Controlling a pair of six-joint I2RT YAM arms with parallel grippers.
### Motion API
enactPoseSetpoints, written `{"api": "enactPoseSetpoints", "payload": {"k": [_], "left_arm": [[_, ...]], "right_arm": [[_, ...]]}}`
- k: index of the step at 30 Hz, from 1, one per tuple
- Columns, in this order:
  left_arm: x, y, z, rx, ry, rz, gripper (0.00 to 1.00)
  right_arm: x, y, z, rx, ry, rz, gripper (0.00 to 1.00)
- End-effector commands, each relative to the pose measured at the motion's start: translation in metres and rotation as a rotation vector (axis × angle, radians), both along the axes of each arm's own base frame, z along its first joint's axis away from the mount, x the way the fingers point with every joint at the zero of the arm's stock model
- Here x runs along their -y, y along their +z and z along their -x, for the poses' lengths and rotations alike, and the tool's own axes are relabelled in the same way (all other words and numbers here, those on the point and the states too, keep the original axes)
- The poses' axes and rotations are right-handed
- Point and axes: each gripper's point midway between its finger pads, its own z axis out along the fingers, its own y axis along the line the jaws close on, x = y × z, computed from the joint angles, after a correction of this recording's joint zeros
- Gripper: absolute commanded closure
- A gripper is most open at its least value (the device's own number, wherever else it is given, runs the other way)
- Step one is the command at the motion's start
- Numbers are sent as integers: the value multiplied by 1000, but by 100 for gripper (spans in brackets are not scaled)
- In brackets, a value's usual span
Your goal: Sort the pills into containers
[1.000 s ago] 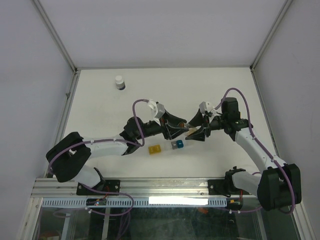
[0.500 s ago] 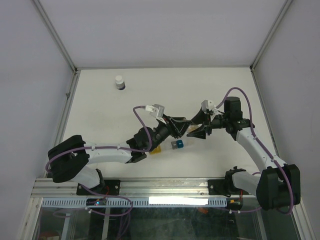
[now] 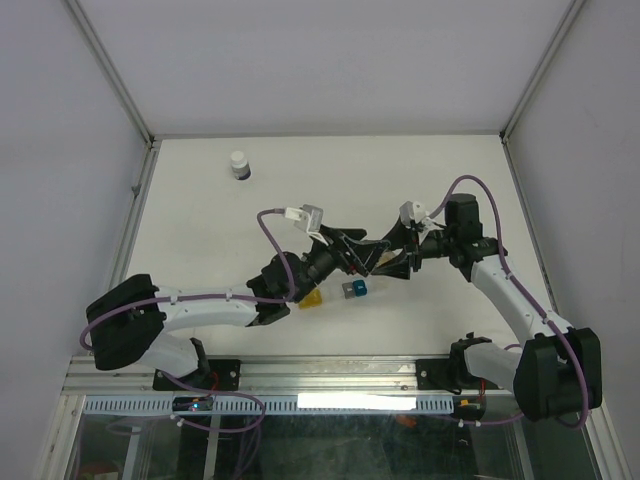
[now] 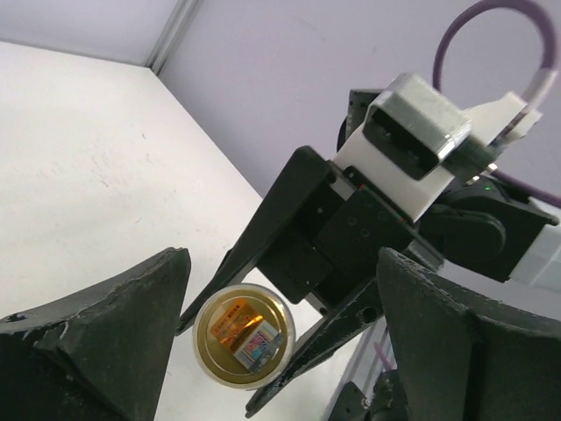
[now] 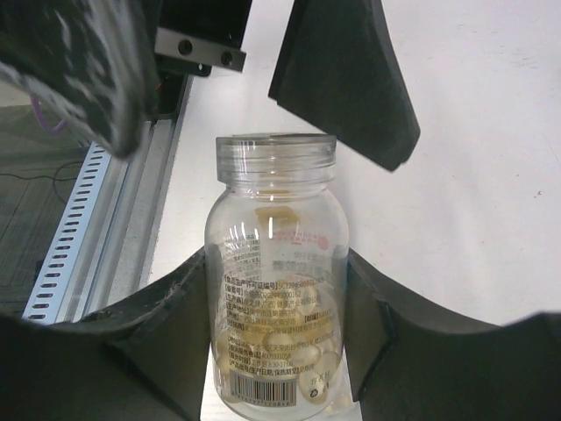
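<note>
While the left gripper [image 4: 282, 259] hangs wide open and empty before the open mouth of the vial [image 5: 276, 202], the right gripper [image 5: 276, 263] clamps that vial, pills [image 5: 289, 346] inside, above the containers [image 3: 352, 289]. Tipped too far, pills would likely scatter past the small cubes.

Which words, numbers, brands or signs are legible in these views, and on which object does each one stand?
Nothing can be quoted with certainty.
Label on the clear vial: several lines of small print, too blurred to read.
Barcode under that print: bars visible, digits unreadable.
Clear vial end-on, left wrist view: coloured label, too small to read.
White-capped bottle: no text can be made out.
</note>
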Motion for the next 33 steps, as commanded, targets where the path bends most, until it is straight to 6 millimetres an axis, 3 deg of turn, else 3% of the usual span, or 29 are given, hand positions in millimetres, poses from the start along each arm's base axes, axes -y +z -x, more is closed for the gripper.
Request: {"api": "enactPoseSetpoints", "payload": {"k": [1,6,9,12,13,15,21,25,33], "left_arm": [[-11,40,5,53,12,59,9],[-18,40,10,104,-19,-42,7],[-21,41,20,223,-108,-137,6],[-30,45,39,427,-309,-216,7],[-32,41,56,516,-454,-246,9],[-44,35,64,635,-566,-300,11],[-52,13,50,916,-558,-444,8],[-43,14,34,921,-559,-445,10],[-21,8,23,862,-635,-406,29]], "right_arm": [[-3,19,-1,69,28,-35,100],[-3,20,0,71,28,-36,100],[-2,19,0,71,28,-34,100],[-2,19,0,79,28,-33,100],[-2,19,1,82,31,-34,100],[-2,19,2,86,37,-38,100],[-2,18,3,94,45,-40,100],[-2,17,4,87,50,-42,100],[-2,17,4,88,51,-43,100]]}}
